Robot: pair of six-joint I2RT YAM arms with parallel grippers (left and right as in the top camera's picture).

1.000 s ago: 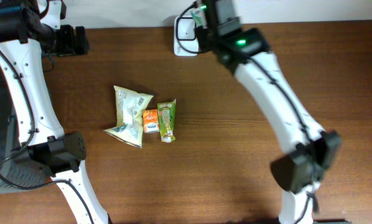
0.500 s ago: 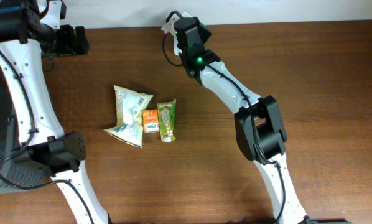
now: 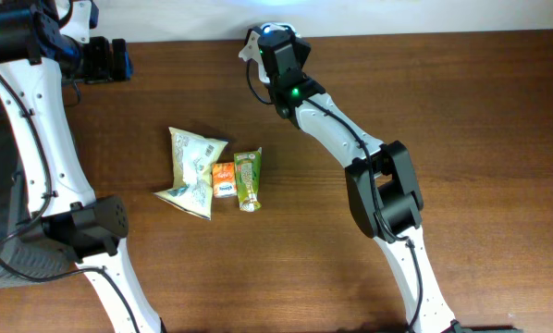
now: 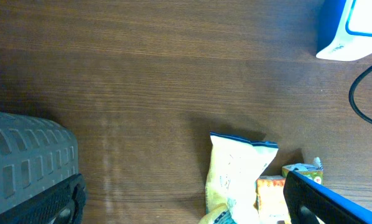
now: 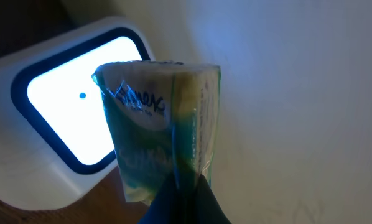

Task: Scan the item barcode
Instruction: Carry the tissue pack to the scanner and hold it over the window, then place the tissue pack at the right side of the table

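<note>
— Where is the item that is to be scanned?
— In the right gripper [image 5: 176, 190]; its jaws are pinched together on the lower edge of a green-and-yellow snack packet [image 5: 161, 124]; the packet stands upright just in front of the lit window of the barcode scanner [image 5: 30, 180]; whether packet and window touch, I cannot tell.
— And where does the scanner sit?
— At the back edge of the table [image 3: 498, 139], near the middle of that edge; it has a white body and a dark frame round a bright window with one small blue dot; from overhead the right arm [image 3: 332, 129] reaches over it and hides most of it.
— What of the other side?
— The left gripper [image 4: 173, 180] hangs near the back edge, toward the left corner; its jaws are spread wide with nothing between them; its own camera looks down on bare wood, a slotted grey basket [image 4: 24, 162] at one side and a dark, blue-edged finger at the other.
— Anything else on the table?
— Three packs in a tight cluster left of the table's middle, well apart from both grippers; a pale yellow-and-white snack bag [image 3: 193, 166]; a small orange carton [image 3: 224, 178] against it; a green sachet [image 3: 248, 178] touching the carton's other side; the right arm's black cable [image 4: 353, 99] curves over the wood near the scanner.
</note>
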